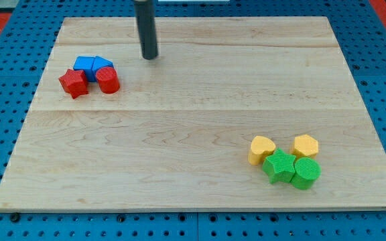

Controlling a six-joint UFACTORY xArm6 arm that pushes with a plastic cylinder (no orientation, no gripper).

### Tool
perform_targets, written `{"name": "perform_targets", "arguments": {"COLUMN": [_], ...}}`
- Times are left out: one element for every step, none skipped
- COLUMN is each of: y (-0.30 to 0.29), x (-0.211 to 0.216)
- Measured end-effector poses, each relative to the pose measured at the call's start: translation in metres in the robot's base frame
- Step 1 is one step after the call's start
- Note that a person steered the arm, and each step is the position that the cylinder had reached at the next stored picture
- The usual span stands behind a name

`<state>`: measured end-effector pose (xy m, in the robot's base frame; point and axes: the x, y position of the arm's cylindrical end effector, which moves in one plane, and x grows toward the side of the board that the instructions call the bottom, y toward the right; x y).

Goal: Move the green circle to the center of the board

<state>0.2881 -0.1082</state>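
Observation:
The green circle sits near the board's lower right, touching a green star on its left. A yellow hexagon lies just above it and a yellow heart is above the star. My tip is near the view's top left of centre, far from the green circle, to the right of the red and blue cluster.
At the upper left are a red star, a red cylinder and two blue blocks packed together. The wooden board lies on a blue pegboard surface.

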Motion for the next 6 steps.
{"name": "perform_targets", "arguments": {"y": [-0.035,-0.04,-0.04,-0.04,-0.034,-0.029], "x": [-0.007,-0.007,-0.006,-0.002,-0.002,-0.002]}}
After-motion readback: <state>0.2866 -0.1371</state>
